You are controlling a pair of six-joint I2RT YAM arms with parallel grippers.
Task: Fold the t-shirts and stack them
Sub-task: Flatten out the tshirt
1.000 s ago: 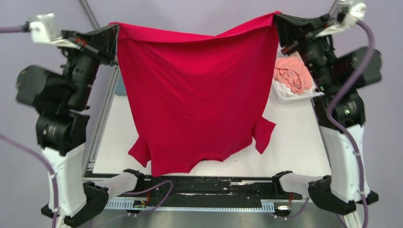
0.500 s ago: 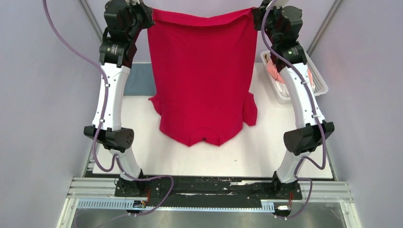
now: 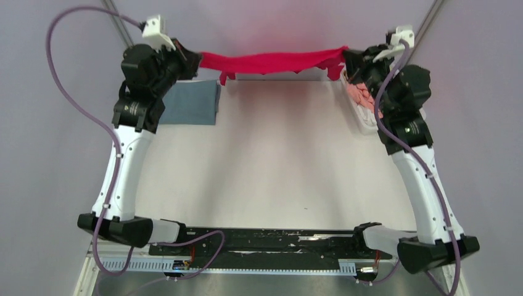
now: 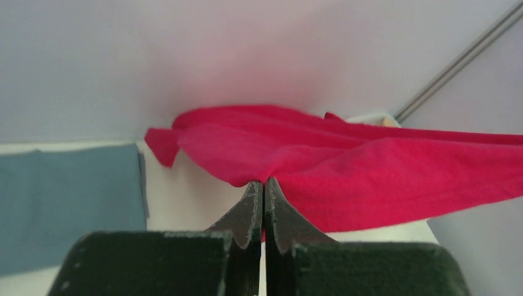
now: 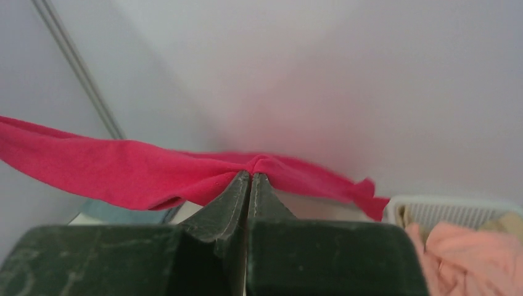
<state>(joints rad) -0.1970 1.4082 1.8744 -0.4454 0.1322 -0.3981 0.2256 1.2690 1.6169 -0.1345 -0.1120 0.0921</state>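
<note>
The bright red t-shirt (image 3: pixel 271 61) was held spread out high above the table (image 3: pixel 277 160), stretched almost level. Its ends were pinched in the closed left gripper (image 3: pixel 198 60) and right gripper (image 3: pixel 345 60), with a small flap drooping near the left end. The dull grey-blue t-shirt (image 3: pixel 191 103) lay flat and folded at the far left corner. A salmon-pink t-shirt (image 3: pixel 361 95) sat crumpled in the white basket (image 5: pixel 450 203) at the far right corner.

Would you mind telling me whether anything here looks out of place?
Nothing looks damaged or spilled. The red t-shirt is just held spread open between the left gripper and right gripper high above the table, not yet laid flat.
</note>
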